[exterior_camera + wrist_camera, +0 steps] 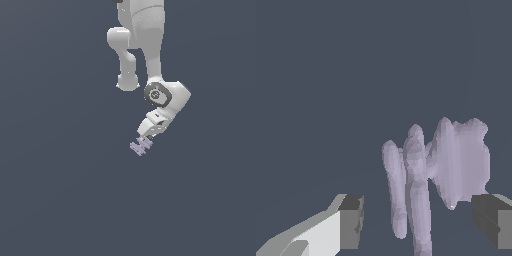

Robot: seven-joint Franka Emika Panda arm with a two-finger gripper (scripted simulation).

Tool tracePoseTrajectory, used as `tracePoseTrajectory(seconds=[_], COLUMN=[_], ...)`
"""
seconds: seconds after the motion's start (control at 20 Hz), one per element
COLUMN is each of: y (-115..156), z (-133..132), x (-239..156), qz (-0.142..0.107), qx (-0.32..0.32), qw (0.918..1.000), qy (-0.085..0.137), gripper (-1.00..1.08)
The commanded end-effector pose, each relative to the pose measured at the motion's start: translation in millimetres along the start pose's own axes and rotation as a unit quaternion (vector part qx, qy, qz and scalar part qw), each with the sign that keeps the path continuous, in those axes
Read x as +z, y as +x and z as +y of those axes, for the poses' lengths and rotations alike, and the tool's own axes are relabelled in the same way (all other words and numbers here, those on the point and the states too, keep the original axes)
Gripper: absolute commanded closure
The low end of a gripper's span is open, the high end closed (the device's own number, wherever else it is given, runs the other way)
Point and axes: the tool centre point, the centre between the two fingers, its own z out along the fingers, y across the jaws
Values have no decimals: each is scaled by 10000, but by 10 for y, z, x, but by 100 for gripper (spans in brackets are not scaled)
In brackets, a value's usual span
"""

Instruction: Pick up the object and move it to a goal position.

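The object (140, 146) is a tiny pale lilac notched piece with small prongs, lying on the dark grey floor just below the white arm's hand. My gripper (145, 137) hangs tilted right over it, its tips at the piece's upper edge. In the wrist view the object (456, 160) looks large, a flat lobed body with long prongs, and it sits in the gap of my gripper (418, 220). The two dark fingertips (351, 220) stand wide apart on either side of it, so the gripper is open. I cannot tell whether either pad touches the piece.
The white arm's links (145, 30) rise from the hand to the top edge of the exterior view. A plain dark grey floor (60, 190) fills everything else in both views, with no goal marker showing.
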Motion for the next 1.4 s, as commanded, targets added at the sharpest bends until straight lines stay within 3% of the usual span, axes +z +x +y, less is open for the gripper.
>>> tracePoseTrajectory(seconds=[0.0, 0.2, 0.25, 0.9, 1.35], y=[-3, 3, 3, -10, -186], z=[-1, 1, 1, 35, 495], x=[75, 115, 115, 97, -115], qz=[-2, -3, -3, -3, -11], qx=[-3, -10, -10, -10, -5], qw=[10000, 10000, 10000, 10000, 10000], qy=[0, -5, -5, -8, 10], gripper=[-60, -60, 108, 108, 108])
